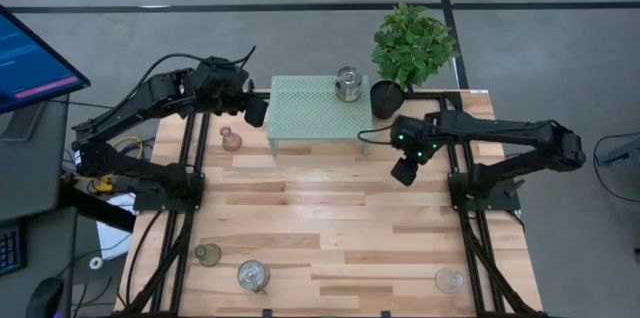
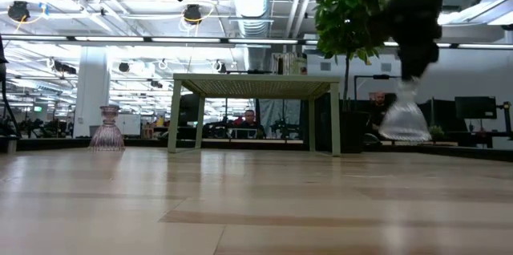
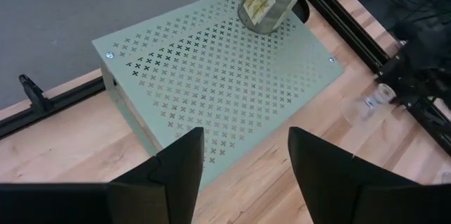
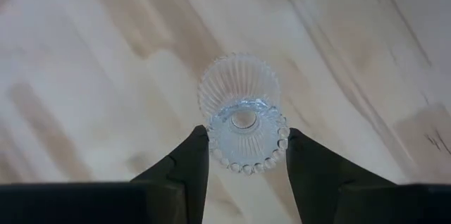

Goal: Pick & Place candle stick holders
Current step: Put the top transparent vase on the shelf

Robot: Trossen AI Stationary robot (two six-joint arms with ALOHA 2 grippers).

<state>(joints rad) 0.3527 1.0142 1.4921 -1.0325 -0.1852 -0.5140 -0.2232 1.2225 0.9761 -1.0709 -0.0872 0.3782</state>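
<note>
The right gripper [image 4: 244, 155] was clenched on a clear glass holder [image 4: 241, 115], carried above the surface [image 1: 330, 228] right of centre. The left gripper [image 3: 245, 160], released, hovered just left of the mint-green stand [image 1: 310, 110]. Judged step: transport; next, lowering onto the stand beside the silvery holder [image 1: 347, 84].

Clear holder [image 2: 403, 120] in right pincer [image 2: 410, 74]

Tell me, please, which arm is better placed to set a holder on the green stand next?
Right: its tool already grips a clear glass holder near the stand. The left tool hovers open and holds nothing.
</note>
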